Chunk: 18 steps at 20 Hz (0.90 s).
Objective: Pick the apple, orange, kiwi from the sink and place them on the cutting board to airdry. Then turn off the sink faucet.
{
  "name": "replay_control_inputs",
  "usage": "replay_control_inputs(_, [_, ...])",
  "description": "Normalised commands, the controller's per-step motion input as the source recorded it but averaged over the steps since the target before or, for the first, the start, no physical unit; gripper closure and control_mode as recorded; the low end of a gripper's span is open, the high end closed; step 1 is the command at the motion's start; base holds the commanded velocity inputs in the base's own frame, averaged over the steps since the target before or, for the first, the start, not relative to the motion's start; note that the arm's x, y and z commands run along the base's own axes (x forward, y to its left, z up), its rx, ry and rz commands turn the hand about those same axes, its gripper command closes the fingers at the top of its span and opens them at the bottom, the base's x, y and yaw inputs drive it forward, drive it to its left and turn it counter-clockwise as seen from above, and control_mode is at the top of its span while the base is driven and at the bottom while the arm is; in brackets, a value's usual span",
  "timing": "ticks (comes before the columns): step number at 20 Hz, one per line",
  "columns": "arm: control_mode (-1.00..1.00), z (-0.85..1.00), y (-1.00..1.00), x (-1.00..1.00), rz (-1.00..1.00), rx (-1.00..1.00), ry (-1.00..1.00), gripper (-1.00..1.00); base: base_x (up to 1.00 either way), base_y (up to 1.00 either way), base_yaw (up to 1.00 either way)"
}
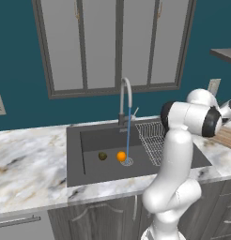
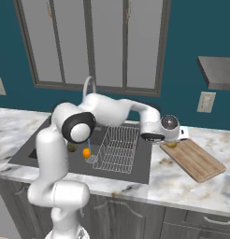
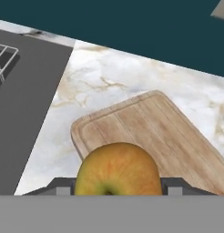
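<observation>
A yellow-green apple (image 3: 117, 169) sits gripped between the two fingertips of the end effector (image 3: 118, 184), closed on its sides, above the far end of the wooden cutting board (image 3: 155, 132) on the marble worktop (image 3: 104, 79). The orange (image 1: 121, 156) and kiwi (image 1: 103, 155) lie in the sink (image 1: 89, 140), beside the running faucet (image 1: 125, 101).

Apple (image 3: 117, 169) hides the pincer's (image 3: 118, 186) tips; kiwi (image 1: 103, 156) too small.
</observation>
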Motion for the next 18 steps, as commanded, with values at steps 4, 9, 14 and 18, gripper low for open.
replay_control_inputs(4, [-1.0,-0.05,-0.08,0.06,0.03,0.01,0.0,1.0,0.0,0.0,0.0])
replay_control_inputs(9, [-1.0,-0.12,-0.01,0.18,0.02,0.0,0.0,1.0,0.0,0.0,0.0])
replay_control_inputs(14, [-1.0,-0.18,0.0,0.28,0.01,0.0,0.01,1.0,0.0,0.0,0.0])
replay_control_inputs(18, [-1.0,-0.21,-0.02,0.25,0.01,0.0,0.01,1.0,0.0,0.0,0.0])
